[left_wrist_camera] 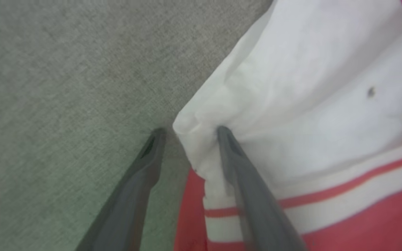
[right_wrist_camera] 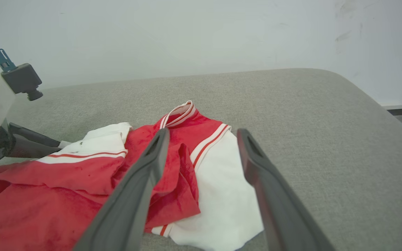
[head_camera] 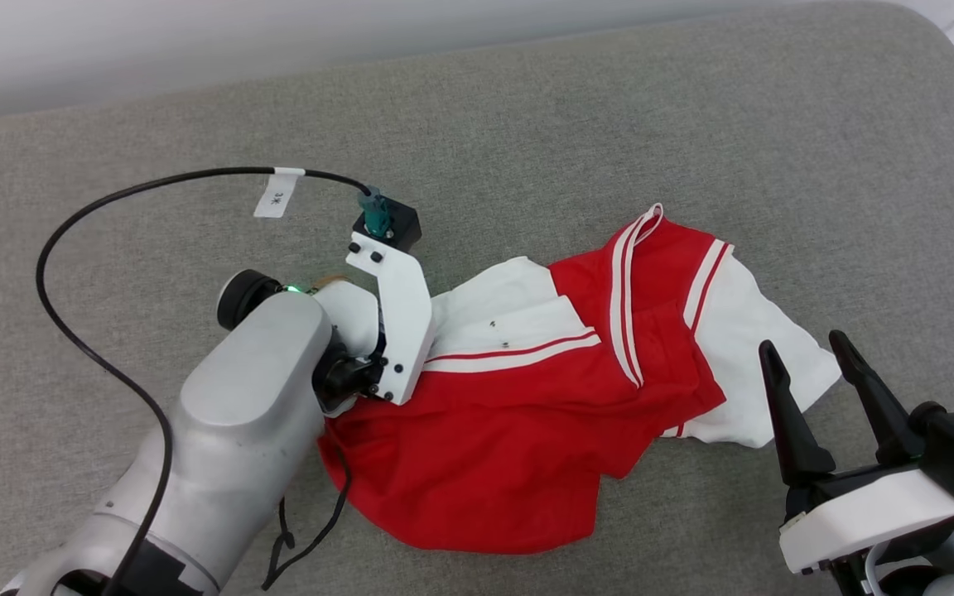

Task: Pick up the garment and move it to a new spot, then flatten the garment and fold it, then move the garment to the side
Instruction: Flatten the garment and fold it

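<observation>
The garment (head_camera: 510, 430) lies crumpled on the grey padded surface (head_camera: 609, 124), red body at the front, white sleeves at the left and right, striped trim across the middle. My left gripper (left_wrist_camera: 191, 130) is open at the left white sleeve (left_wrist_camera: 309, 87): one finger rests on the grey surface, the other on the cloth, with the sleeve's folded edge between them. In the head view the white wrist bracket (head_camera: 398, 314) covers those fingers. My right gripper (head_camera: 802, 341) is open and holds nothing, just off the right white sleeve (right_wrist_camera: 222, 195). The lettering is hidden in the folds.
A black cable (head_camera: 71, 223) with a white tag loops from the left wrist over the surface at the left. The surface's rounded edge (right_wrist_camera: 379, 101) drops away at the far right. A pale wall (right_wrist_camera: 187, 35) stands behind. Bare grey padding lies beyond the garment.
</observation>
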Motion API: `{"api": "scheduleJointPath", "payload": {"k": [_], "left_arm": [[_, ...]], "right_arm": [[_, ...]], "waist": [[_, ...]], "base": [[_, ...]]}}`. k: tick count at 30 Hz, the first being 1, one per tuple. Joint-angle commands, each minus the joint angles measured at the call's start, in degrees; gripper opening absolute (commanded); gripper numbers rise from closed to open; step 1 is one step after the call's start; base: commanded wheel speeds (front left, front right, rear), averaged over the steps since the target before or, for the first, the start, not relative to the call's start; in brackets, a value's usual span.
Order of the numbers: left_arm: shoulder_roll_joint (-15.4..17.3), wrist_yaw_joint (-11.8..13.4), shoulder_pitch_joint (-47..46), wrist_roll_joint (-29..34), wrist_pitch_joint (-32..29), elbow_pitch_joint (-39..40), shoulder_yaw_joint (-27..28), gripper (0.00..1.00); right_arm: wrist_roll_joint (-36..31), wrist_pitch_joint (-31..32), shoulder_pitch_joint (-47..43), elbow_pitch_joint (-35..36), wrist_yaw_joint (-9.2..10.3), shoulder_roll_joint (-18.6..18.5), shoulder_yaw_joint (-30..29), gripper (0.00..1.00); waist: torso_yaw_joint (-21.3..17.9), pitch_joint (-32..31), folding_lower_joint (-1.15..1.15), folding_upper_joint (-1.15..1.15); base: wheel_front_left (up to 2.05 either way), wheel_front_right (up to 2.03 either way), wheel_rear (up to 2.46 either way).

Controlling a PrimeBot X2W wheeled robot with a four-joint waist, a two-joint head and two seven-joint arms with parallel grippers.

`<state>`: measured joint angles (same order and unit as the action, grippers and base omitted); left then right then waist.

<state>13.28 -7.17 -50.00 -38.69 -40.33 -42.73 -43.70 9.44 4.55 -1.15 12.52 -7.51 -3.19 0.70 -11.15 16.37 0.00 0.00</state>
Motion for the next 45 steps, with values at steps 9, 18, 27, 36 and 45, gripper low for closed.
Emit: {"api": "scheduleJointPath", "payload": {"k": [9, 18, 27, 36, 45], "left_arm": [[0.12, -0.32, -0.11, -0.38, 8.02, -0.86, -3.75, 0.00], [6.44, 3.24, 1.89, 0.38, 22.14, 4.96, 1.17, 0.00], [14.61, 15.16, 22.06, -4.91, 28.06, 20.37, 8.29, 0.00], [13.22, 22.96, 45.83, -13.41, 31.49, 31.66, 11.79, 0.30], [14.29, 27.22, 45.19, -7.66, 40.55, 38.28, 14.05, 1.00]], "right_arm": [[0.70, 0.46, -0.05, -0.72, 0.04, 0.36, -1.51, 1.00], [0.62, 2.10, -2.26, -0.13, 0.04, 0.38, -3.06, 1.00], [1.38, 3.43, -4.22, 0.31, 0.04, 0.36, -4.61, 1.00], [0.90, 4.45, -4.60, 0.40, 0.04, 0.38, -5.09, 1.00], [-0.62, 5.84, -4.23, 1.18, 0.04, 0.12, -6.93, 1.00]], "waist": [[1.75, -1.66, 0.00, 0.00], [7.45, -6.24, 0.00, 0.00], [12.12, -8.83, 0.00, 0.00], [12.46, -10.60, 0.00, 0.00], [12.47, -14.69, 0.00, 0.00]], "base": [[0.00, 0.00, 0.00], [0.00, 0.00, 0.00], [0.00, 0.00, 0.00], [0.00, 0.00, 0.00], [0.00, 0.00, 0.00]]}}
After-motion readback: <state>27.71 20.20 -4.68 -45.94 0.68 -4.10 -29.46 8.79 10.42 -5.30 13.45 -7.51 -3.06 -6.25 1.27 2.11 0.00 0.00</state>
